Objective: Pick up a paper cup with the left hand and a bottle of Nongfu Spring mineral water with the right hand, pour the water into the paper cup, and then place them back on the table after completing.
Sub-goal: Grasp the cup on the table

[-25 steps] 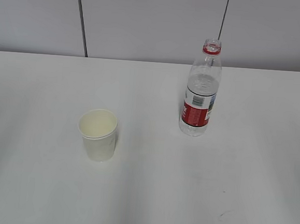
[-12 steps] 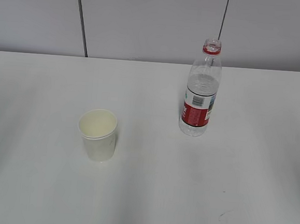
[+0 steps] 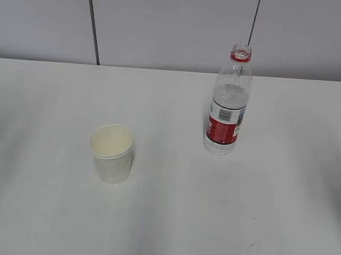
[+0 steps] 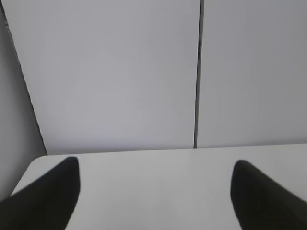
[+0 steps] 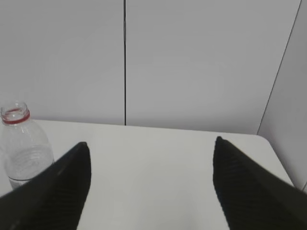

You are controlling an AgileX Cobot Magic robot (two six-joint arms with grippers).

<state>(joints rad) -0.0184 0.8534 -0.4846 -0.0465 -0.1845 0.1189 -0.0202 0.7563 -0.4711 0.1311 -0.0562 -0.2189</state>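
A white paper cup [image 3: 112, 153] stands upright and empty on the white table [image 3: 169, 222], left of centre. An uncapped clear water bottle [image 3: 227, 102] with a red label and red neck ring stands upright to the right and farther back. Neither arm shows in the exterior view. My left gripper [image 4: 156, 167] is open and empty over bare table; the cup is out of its view. My right gripper [image 5: 151, 151] is open and empty; the bottle [image 5: 24, 146] stands at the left edge of its view, left of the left finger [image 5: 60, 189].
A grey panelled wall [image 3: 166, 27] with dark vertical seams runs behind the table's far edge. A small dark scuff mark [image 3: 254, 245] lies on the tabletop at the front right. The table's right corner [image 5: 268, 143] shows in the right wrist view.
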